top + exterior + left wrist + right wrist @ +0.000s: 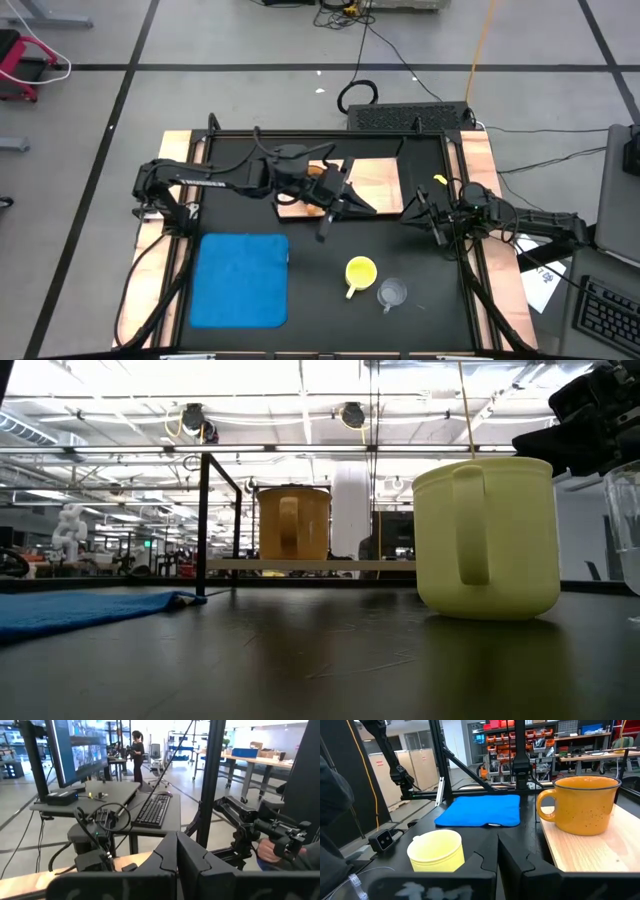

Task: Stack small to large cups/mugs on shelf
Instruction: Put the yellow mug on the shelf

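The orange mug [582, 804] stands near the shelf [600, 851] edge; both grippers' fingers are together, holding nothing.

A blue mat [240, 280] lies flat on the black table [330, 270].

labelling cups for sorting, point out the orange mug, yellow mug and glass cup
orange mug [584, 806], right wrist view, side wall
yellow mug [487, 540], low view, handle side
glass cup [393, 293], high view, rim

Glass cup [627, 530] — cut by edge.
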Available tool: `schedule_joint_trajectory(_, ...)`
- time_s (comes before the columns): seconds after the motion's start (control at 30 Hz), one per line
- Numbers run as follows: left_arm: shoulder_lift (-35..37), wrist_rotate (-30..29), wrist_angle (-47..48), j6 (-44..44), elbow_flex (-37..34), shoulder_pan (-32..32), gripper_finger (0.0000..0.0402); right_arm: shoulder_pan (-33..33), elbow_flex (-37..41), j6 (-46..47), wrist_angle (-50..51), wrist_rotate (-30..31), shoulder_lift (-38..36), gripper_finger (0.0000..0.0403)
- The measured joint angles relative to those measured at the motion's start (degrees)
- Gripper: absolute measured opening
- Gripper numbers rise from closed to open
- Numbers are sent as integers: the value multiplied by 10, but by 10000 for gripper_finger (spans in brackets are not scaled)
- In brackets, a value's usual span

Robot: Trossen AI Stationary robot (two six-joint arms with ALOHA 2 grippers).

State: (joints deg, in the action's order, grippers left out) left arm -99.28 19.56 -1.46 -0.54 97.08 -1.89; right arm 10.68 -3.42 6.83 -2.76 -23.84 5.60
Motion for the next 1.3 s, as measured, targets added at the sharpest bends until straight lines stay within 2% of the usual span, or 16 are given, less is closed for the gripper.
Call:
schedule_joint_trajectory(0.27,0,0,1,0,0,0,5,0,0,-2,0,0,2,0)
schedule_joint_trajectory(0.53,0,0,1,-2,0,-1,40,0,0,-2,0,0,2,0)
schedule_joint_trajectory(0.7,0,0,21,2,0,-1,82,0,0,-2,0,0,2,0)
schedule_joint_trajectory(1.03,0,0,29,3,0,-1,195,0,0,-2,0,0,2,0)
schedule_joint_trajectory(1.3,0,0,33,3,0,-1,236,0,0,-1,0,0,2,0)
